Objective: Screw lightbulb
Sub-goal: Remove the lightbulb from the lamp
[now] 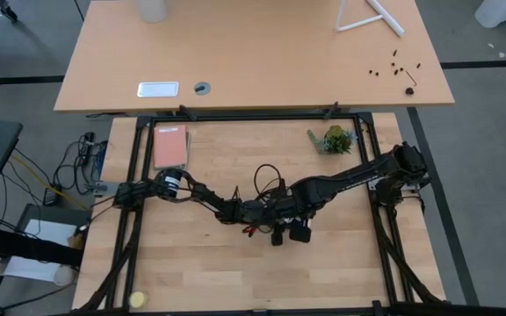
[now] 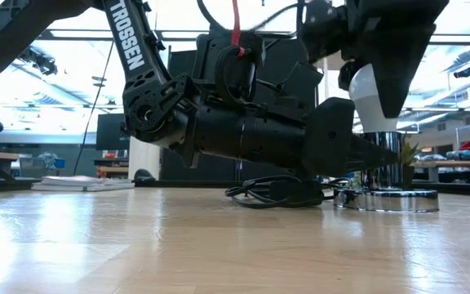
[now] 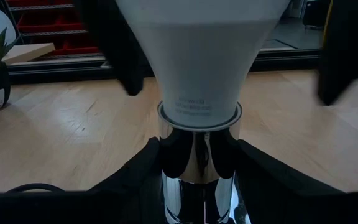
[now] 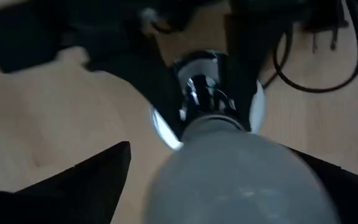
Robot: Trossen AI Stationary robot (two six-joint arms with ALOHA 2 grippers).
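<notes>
The two arms meet near the middle of the wooden table (image 1: 191, 272), and the work is all in that one spot. The left gripper (image 3: 197, 168) lies low and level along the tabletop, its two dark fingers (image 3: 135, 174) clasped on either side of the shiny chrome socket stem (image 3: 197, 162) — one finger against each flank, so the stem sits squarely between them. Directly above that gripper stands the lightbulb (image 3: 201, 56), white and upright, its narrow end seated in the collar at the top of the stem; in the low view the bulb (image 2: 374, 98) rises straight out of the chrome post, which stands on a round silvery base disc (image 2: 386, 198) resting flat on the table. The right gripper (image 2: 378, 73) comes down from above, over the left one, with its dark fingers (image 4: 61, 186) spread to either side of the bulb's wide end (image 4: 235, 174); whether they press on the glass or merely flank it cannot be told. Just beside the left gripper, on the side away from the disc, a black cord (image 2: 272, 192) lies coiled on the wood. Farther off — beyond the right arm — a small potted plant (image 1: 334, 140) sits on the table, and a pink notebook (image 1: 170, 146) lies near the left arm's base.
</notes>
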